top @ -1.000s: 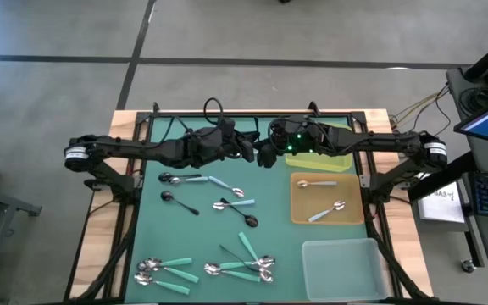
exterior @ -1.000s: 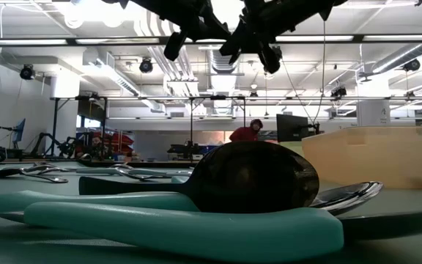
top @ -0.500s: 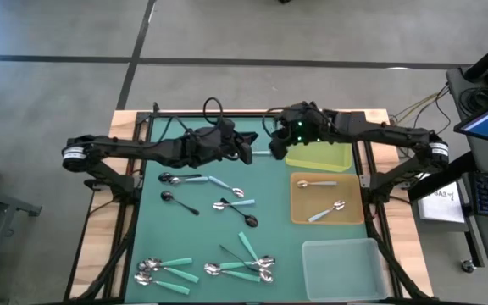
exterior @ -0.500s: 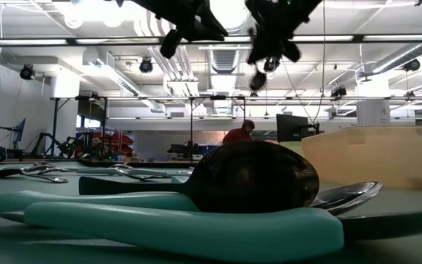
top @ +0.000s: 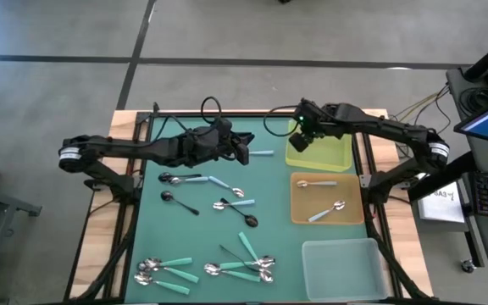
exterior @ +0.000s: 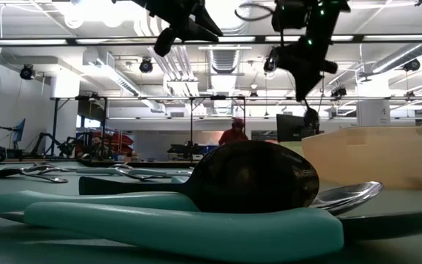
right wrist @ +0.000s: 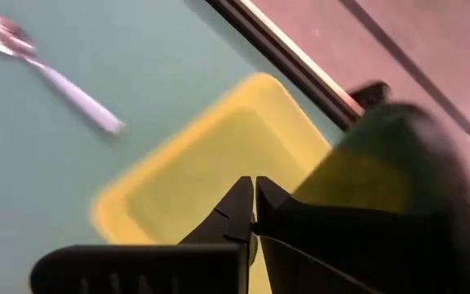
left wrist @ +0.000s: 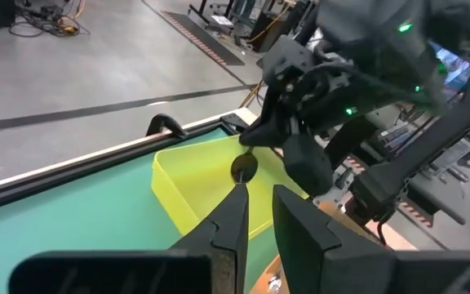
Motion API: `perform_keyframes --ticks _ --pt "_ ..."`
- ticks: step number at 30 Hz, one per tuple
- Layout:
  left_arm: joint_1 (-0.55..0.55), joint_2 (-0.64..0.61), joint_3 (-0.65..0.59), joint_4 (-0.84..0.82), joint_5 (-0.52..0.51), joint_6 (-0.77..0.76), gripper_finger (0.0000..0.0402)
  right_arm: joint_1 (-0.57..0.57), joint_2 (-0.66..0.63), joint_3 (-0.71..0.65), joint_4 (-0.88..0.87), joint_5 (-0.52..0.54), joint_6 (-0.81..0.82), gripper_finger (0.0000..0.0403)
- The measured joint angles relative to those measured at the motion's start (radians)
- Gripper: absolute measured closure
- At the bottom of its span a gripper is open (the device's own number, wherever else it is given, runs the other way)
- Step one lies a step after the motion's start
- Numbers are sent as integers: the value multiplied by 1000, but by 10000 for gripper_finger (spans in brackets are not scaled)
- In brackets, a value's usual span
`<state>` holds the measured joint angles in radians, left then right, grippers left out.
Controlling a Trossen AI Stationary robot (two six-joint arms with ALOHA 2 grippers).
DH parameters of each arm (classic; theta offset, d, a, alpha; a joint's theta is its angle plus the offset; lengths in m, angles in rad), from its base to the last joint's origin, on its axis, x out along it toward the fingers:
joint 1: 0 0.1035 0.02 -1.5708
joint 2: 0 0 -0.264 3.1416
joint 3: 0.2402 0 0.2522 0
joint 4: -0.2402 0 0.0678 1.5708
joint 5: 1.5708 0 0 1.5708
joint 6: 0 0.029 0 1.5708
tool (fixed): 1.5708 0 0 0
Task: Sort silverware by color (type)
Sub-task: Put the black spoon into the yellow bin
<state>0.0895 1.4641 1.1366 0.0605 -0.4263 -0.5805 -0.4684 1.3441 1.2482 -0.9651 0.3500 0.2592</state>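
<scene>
My right gripper (top: pixel 298 141) hangs over the yellow tray's (top: pixel 329 158) left end, shut on a dark spoon whose bowl (left wrist: pixel 244 168) dangles above the tray. My left gripper (top: pixel 246 154) stays over the green mat just left of that tray, slightly open with nothing between its fingers (left wrist: pixel 261 214). A light-blue-handled spoon (top: pixel 262 153) lies flat on the mat beside it. More spoons lie on the mat, with black (top: pixel 179 202), light blue (top: pixel 231 191) and teal (top: pixel 246 263) handles. My right gripper pinches the dark spoon by its handle (left wrist: pixel 254 149) between its two fingers, which slant down from above. The spoon hangs below the fingers (exterior: pixel 304 82), bowl end lowest (exterior: pixel 311 116), clear of the tray and the mat.
An orange tray (top: pixel 352 199) holding two light-handled spoons sits nearer than the yellow one, and a clear tray (top: pixel 346 267) stands at the near right. Spoon clusters lie at the near left (top: pixel 163 269) and near middle of the mat.
My right gripper, which was close up against my left one, has drawn away toward the table's right edge, over the yellow tray. It has tipped from near level to pointing steeply down, and the dark spoon now hangs below it.
</scene>
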Motion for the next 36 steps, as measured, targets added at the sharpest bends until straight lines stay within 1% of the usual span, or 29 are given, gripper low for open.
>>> perform_keyframes --ticks 2,8,14,18,20,22,23,25,29,31,33,36 --pt "0 -8 0 -15 0 0 361 -16 0 -27 -15 21 -11 394" --pt "0 -40 0 -71 0 20 361 -54 1 -118 -75 19 -24 394" --pt "0 -85 0 -122 -6 22 361 -63 2 -222 -77 18 -28 394" --pt "0 -118 0 -169 -9 31 361 -62 2 -254 -78 17 -26 394" --pt "-2 -134 0 -222 -9 41 361 -62 2 -255 -76 18 -27 392" --pt "-4 -155 0 -303 6 43 360 -62 2 -253 -75 15 -31 387" --pt "-5 -166 0 -357 30 44 360 -62 2 -249 -75 6 -40 383" --pt "-5 -183 0 -475 96 45 360 -62 2 -238 -73 -15 -62 372" --pt "-8 -196 0 -766 251 29 360 -62 2 -222 -73 -18 -88 340" --pt "-13 -194 0 -902 309 24 360 -62 2 -213 -73 -17 -88 322" --pt "-26 -183 -1 -1007 339 43 360 -62 2 -202 -73 -17 -88 304" --pt "-52 -157 -18 -1122 343 98 360 -62 2 -186 -72 -17 -87 281"
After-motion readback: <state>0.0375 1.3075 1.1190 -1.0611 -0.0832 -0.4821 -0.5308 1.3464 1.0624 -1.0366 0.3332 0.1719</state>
